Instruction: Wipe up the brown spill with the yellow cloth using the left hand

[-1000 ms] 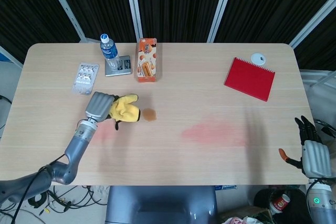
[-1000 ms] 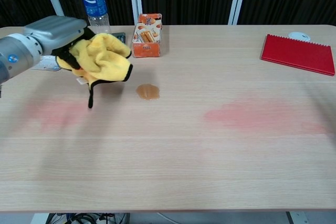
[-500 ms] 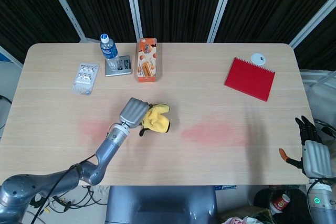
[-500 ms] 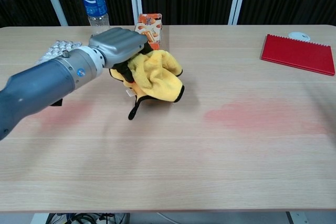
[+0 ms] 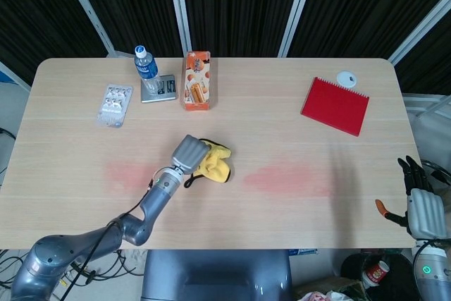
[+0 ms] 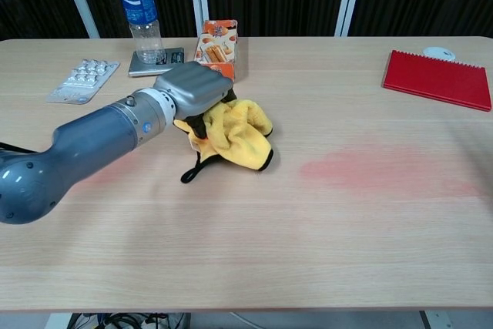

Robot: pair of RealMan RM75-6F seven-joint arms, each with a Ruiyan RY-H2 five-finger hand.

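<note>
One sweep rightward since a second ago carried my left hand (image 6: 192, 92) and the bunched yellow cloth (image 6: 235, 132) it clutches over the brown spill, now hidden underneath, likely soaking up. Pale wooden table (image 5: 282, 195) backed by dark curtains. My right hand (image 5: 421, 206) hangs off-table, fingers straight, holding nothing.

Brown spill not visible, spot covered by crumpled yellow cloth (image 6: 237, 135) under grey left hand (image 6: 194, 92); fingers buried in folds. Right forearm partly cut by head view's edge, hand open.
</note>
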